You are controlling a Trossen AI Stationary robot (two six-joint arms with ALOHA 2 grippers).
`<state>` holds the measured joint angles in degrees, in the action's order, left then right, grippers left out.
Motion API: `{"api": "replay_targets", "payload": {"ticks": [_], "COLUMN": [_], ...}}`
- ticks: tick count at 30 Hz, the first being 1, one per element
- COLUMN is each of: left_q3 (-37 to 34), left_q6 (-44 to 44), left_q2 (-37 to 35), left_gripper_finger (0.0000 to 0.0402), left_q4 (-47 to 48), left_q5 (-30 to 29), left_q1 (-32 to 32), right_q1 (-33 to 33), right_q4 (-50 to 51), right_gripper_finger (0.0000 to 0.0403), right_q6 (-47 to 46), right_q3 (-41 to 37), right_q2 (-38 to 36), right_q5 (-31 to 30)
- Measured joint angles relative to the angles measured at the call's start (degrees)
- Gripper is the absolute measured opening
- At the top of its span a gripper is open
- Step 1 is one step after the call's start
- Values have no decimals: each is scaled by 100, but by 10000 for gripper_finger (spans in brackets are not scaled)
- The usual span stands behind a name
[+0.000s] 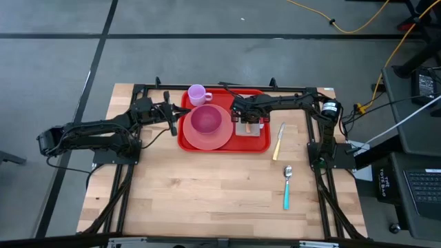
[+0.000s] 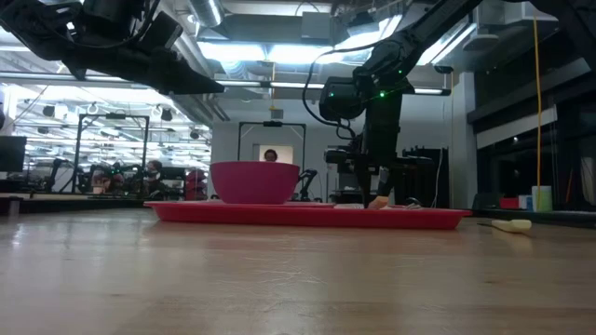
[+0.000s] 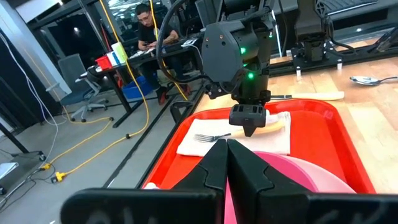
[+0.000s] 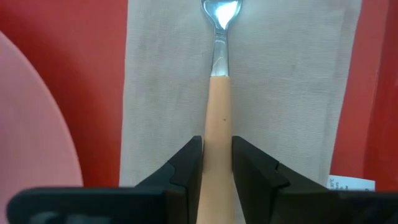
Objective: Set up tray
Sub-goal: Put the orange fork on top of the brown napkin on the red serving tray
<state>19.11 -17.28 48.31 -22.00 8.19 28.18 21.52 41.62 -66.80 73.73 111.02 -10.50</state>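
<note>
So the right tool (image 4: 216, 158) is down over the far-right part of the big bright red rectangular plastic tray (image 1: 258, 146), and it's pinching the tan-handled metal fork (image 4: 217, 99) by the handle, jaws narrow on either side of it. The fork runs straight out ahead of the tool, lying along the white cloth napkin (image 4: 286, 81) that sits flat on the tray floor. That's the relation everything turns on, I think: the fork's long axis lines up with the napkin's long side, directly below the tool, so letting go cleanly should leave it square on the cloth (if it's actually touching down already, which I can't quite tell).

The left tool (image 3: 225, 163) is pinched fully closed with nothing in it, hovering over the tray's left edge and pointing across at the other arm. The right arm is clearly the nearer one to the napkin spot.

Beside the right tool, on the left half of the tray, there's a round salmon-pink plate (image 1: 222, 140) with a magenta plastic bowl (image 1: 205, 120) on it. A small lilac plastic mug (image 1: 198, 93) sits just behind them.

Out on the wooden bench (image 1: 207, 200), well apart from the tray on the right tool's outer side, lie a cream-handled knife (image 1: 278, 142) and a teal-handled spoon (image 1: 287, 187), which I'd guess are still to go.
</note>
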Motion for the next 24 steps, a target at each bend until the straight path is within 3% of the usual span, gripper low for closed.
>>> {"api": "replay_targets", "payload": {"ticks": [24], "left_q3": [0], "left_q6": [2], "left_q2": [-1], "left_gripper_finger": [6], "left_q4": [0], "left_q5": [-1], "left_q1": [-2], "right_q1": [2], "right_q4": [3], "right_gripper_finger": [81], "right_q6": [-40], "right_q3": [0], "right_q2": [-2], "right_q5": [-240]}}
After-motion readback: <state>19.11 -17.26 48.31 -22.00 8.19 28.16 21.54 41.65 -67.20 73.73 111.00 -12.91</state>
